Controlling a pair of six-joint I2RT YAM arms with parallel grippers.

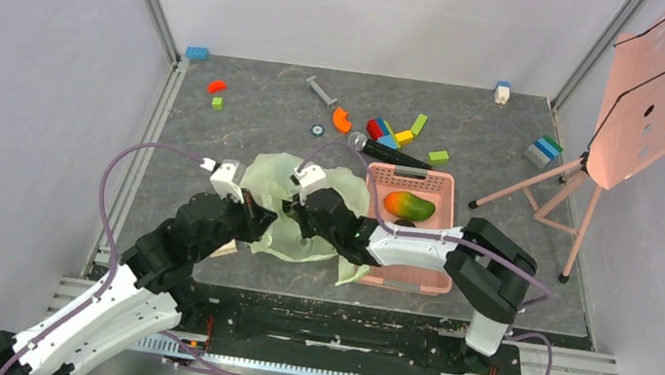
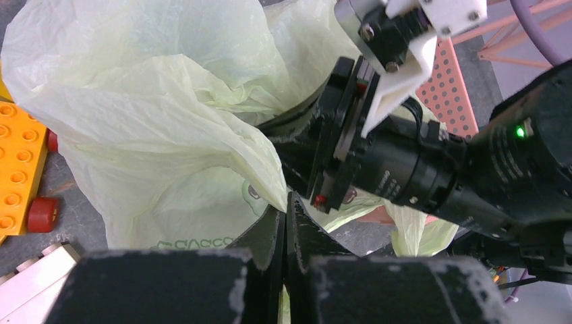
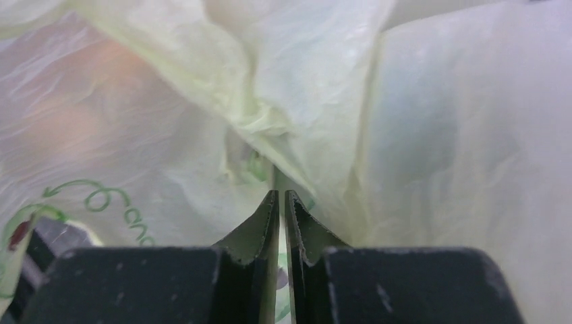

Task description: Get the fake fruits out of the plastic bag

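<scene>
The plastic bag [image 1: 276,180] lies crumpled on the table [image 1: 251,107] near the middle of its front edge, its right side touching the pink basket [image 1: 446,189]. Left gripper [image 2: 287,209]: jaws closed together, a fold of bag film pinched at the tips. Right gripper [image 3: 280,199]: jaws almost together, a thin strip of film nipped between them. One fake fruit, the orange-red-green mango [image 1: 408,205], lies inside the basket. Toy blocks [image 1: 390,135] are scattered toward the table's far edge.

The plastic bag [image 1: 273,179] is pale translucent green with darker green printed lettering. The mango [image 1: 408,204] blends orange, red and green; its basket [image 1: 428,176] is pink with punched holes. The surface [image 1: 251,107] is dark marbled grey.
</scene>
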